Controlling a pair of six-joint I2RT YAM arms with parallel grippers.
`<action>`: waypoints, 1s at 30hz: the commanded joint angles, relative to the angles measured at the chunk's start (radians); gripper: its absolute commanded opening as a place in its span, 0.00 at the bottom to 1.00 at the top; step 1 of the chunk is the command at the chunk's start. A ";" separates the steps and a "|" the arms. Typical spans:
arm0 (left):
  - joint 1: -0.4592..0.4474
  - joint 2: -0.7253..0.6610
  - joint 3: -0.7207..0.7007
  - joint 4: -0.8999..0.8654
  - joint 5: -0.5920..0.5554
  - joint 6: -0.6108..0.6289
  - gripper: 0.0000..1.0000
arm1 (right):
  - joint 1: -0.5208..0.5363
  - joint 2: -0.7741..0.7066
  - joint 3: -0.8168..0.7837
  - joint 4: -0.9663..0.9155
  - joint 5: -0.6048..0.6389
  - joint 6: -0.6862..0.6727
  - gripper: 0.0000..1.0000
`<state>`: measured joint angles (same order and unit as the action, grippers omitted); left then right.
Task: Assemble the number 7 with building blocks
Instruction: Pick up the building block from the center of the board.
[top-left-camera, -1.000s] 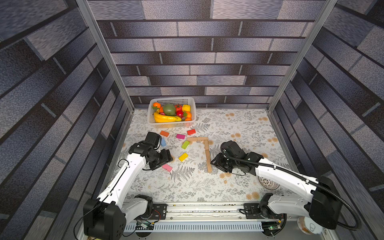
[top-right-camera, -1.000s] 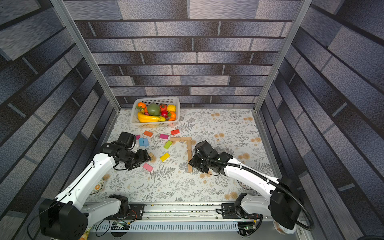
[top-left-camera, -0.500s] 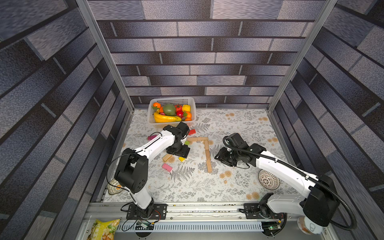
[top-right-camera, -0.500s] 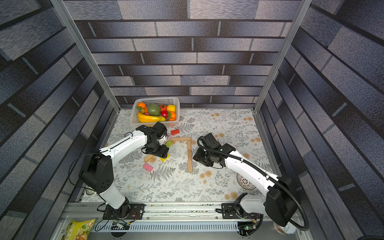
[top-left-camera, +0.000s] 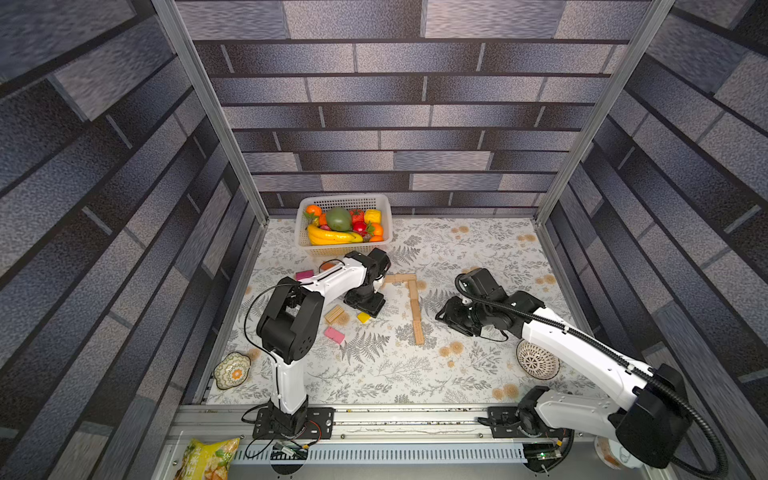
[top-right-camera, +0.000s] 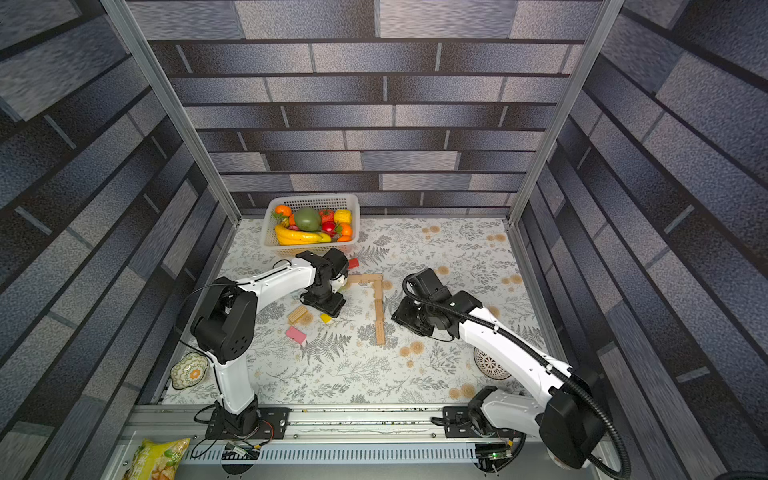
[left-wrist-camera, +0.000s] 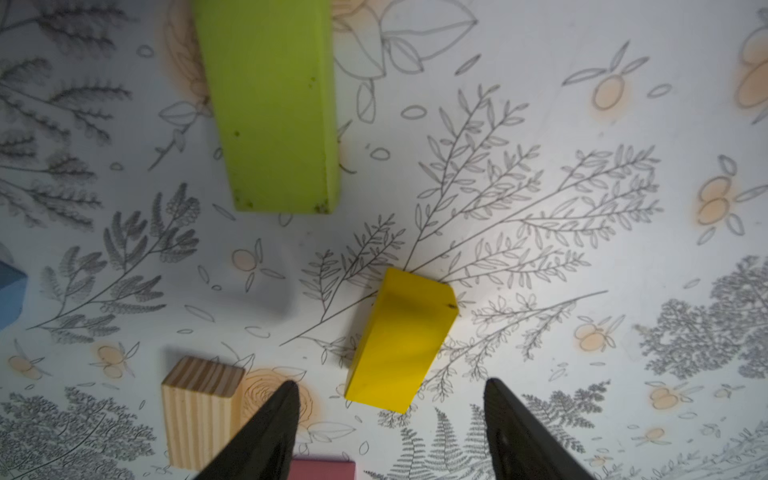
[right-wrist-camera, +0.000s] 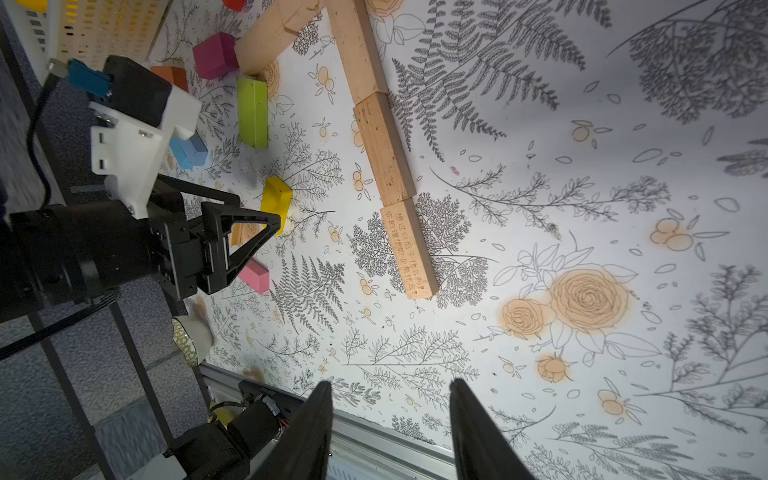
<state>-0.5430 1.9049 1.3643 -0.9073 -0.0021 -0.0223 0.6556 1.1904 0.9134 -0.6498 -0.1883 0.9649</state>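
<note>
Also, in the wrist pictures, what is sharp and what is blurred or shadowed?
Left wrist view: the yellow block is sharp, with a shadow across its top; the blue block at the edge is soft. Right wrist view: the engraved wooden block is crisp, the patterned dish soft.

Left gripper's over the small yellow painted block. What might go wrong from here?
The yellow block lies skewed between the fingers of the open left gripper; closing may twist it.
One finger hangs close to the plain tan wood block and might knock it descending.
The right gripper sits near the tan-block 7; a swing could nudge its stem.
</note>
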 joint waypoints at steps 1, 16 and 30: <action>-0.019 0.020 0.007 0.005 -0.027 0.028 0.70 | -0.011 -0.031 -0.019 -0.045 0.007 0.016 0.48; -0.018 0.020 -0.070 0.038 -0.035 0.020 0.41 | -0.037 -0.125 -0.083 -0.049 0.038 0.048 0.48; 0.031 -0.092 -0.134 0.021 -0.019 -0.031 0.26 | -0.040 -0.127 -0.099 -0.035 0.040 0.056 0.48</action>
<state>-0.5278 1.8763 1.2457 -0.8547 -0.0273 -0.0242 0.6254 1.0786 0.8326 -0.6701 -0.1646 1.0100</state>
